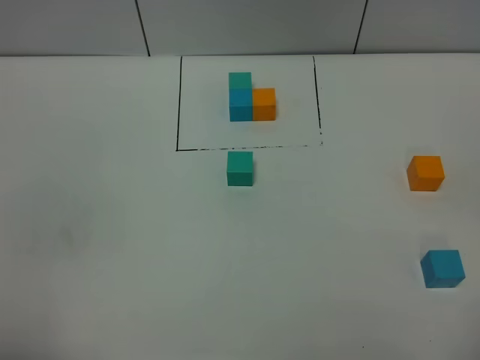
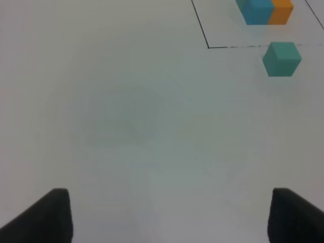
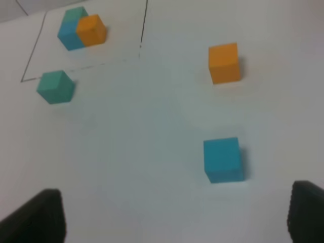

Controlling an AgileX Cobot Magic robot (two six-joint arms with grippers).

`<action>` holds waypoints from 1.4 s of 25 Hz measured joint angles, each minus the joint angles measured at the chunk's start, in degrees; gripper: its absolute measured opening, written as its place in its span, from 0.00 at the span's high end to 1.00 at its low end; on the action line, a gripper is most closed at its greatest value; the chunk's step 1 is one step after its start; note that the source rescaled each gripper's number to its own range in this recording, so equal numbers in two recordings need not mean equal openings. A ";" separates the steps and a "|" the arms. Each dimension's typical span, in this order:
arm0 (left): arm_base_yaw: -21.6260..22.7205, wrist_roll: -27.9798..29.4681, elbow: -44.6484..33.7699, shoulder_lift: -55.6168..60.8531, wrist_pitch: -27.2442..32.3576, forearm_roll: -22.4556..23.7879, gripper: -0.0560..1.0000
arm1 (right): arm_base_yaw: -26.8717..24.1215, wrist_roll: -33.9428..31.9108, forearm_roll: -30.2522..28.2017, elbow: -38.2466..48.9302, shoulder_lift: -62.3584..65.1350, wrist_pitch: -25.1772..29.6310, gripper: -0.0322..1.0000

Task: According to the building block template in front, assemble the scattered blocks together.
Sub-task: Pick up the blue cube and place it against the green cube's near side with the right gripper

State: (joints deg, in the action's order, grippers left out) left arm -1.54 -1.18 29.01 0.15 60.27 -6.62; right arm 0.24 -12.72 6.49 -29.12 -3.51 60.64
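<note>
building block template (image 1: 241,105) at far centre of counter (image 1: 112,247), teal block (image 1: 240,168) just outside its near line, orange block (image 1: 425,173) and blue block (image 1: 442,268) at right, left pincer (image 2: 167,217) and right pincer (image 3: 174,217) both wide, empty.

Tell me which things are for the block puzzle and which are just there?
For the job:
black-outlined rectangle template framing joined teal-green, blue and orange cubes; loose matte teal-green cube; loose matte orange cube; loose matte blue cube.

Just there:
white tabletop; grey panelled wall behind.
</note>
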 joint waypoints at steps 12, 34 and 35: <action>0.00 0.00 0.00 0.00 0.00 0.00 0.34 | 0.00 1.16 -1.53 -6.33 -35.40 -1.10 0.21; 0.00 0.00 0.00 0.00 0.00 -0.02 0.34 | 0.00 6.07 -0.88 -9.21 -82.60 -22.33 0.21; 0.00 0.00 0.00 0.00 0.00 -0.02 0.34 | 0.00 6.71 -0.88 -9.21 -83.41 -22.71 0.21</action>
State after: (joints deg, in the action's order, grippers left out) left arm -1.54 -1.18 29.01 0.15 60.27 -6.64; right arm 0.24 -6.01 5.61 -38.33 -86.92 37.94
